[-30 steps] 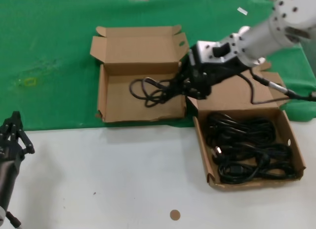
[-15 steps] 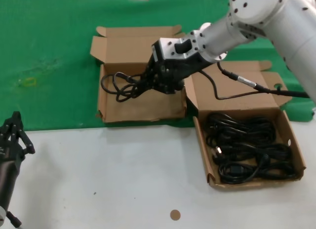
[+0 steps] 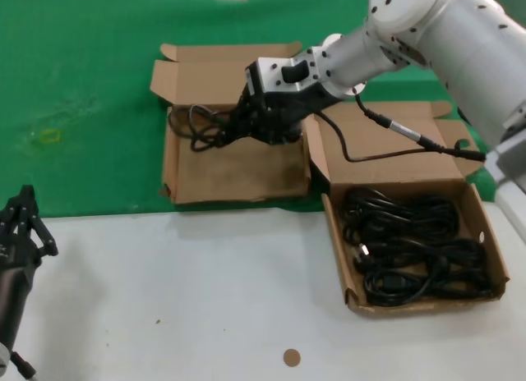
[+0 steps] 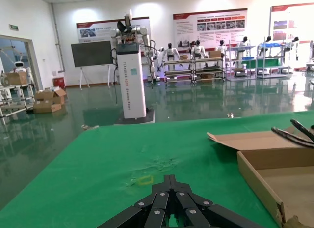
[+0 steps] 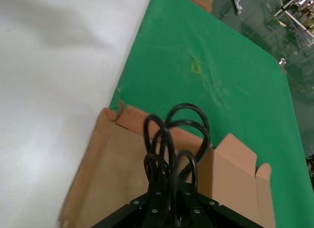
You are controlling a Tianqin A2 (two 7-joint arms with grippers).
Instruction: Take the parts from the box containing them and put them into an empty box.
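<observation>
My right gripper is shut on a looped black power cord and holds it above the far left part of the left cardboard box. In the right wrist view the cord's loops stick out of my right gripper over that box's floor. The right cardboard box holds several more black cords. My left gripper is shut and parked at the near left; it shows in the left wrist view.
Both boxes have lids hinged open at the back. The left box lies on green cloth; the white table is in front. A small brown disc lies near the front edge.
My right gripper has carried the cord leftward, from the left box's right side to above its far left part. The left arm has not moved.
</observation>
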